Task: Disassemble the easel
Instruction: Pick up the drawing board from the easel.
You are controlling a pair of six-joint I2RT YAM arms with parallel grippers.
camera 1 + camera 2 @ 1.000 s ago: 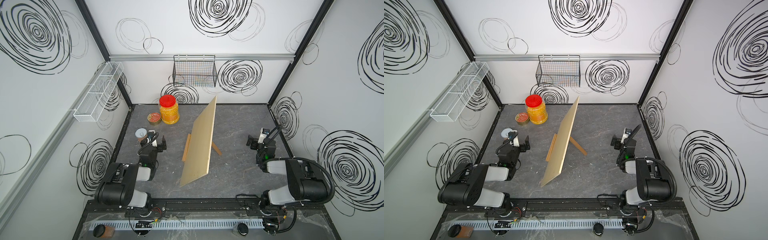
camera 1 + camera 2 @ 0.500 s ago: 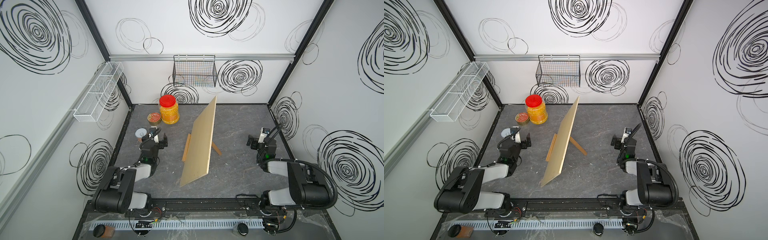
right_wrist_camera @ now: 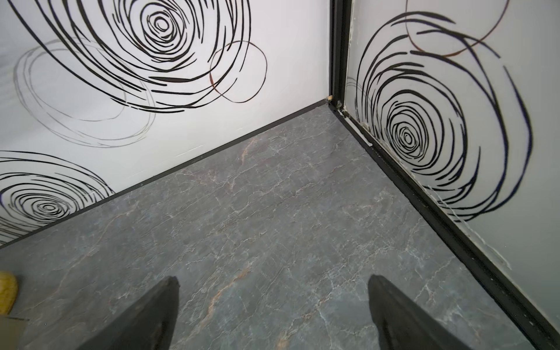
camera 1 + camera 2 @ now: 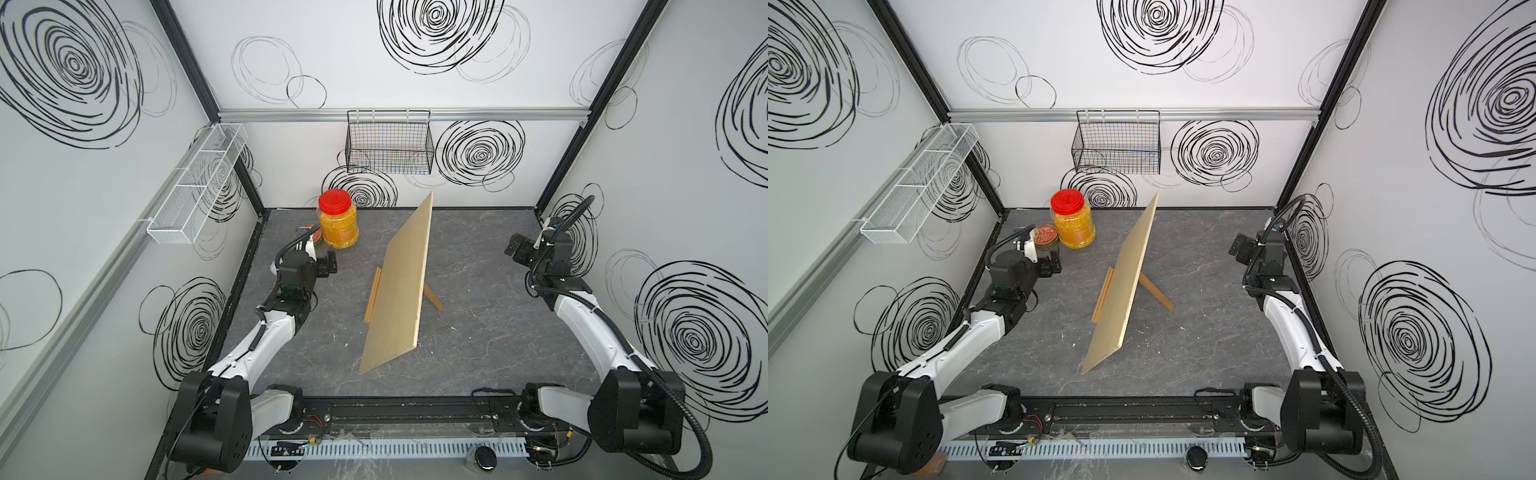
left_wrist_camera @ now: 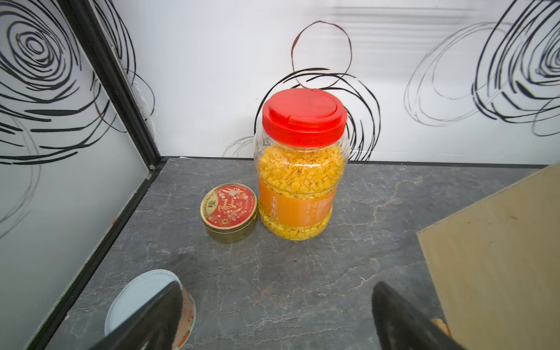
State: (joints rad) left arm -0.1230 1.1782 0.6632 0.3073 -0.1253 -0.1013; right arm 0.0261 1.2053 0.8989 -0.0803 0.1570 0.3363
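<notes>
the easel (image 4: pixel 433 298) stands mid desk (image 4: pixel 478 332), holding up a big board (image 4: pixel 399 291). left hand (image 4: pixel 330 265) and right hand (image 4: pixel 514 249) are both wide apart, holding nothing. i think the board should come off first, slow, so the easel won't tip.

White walls (image 4: pixel 353 50) with black spiral scribbles. Black corner posts (image 4: pixel 187 58). Aluminium rail (image 4: pixel 498 113) along far wall, black wire basket (image 4: pixel 388 143) hanging below. White mesh shelf (image 4: pixel 195 187) on left wall. Dark grey marbled floor (image 4: pixel 478 332).
</notes>
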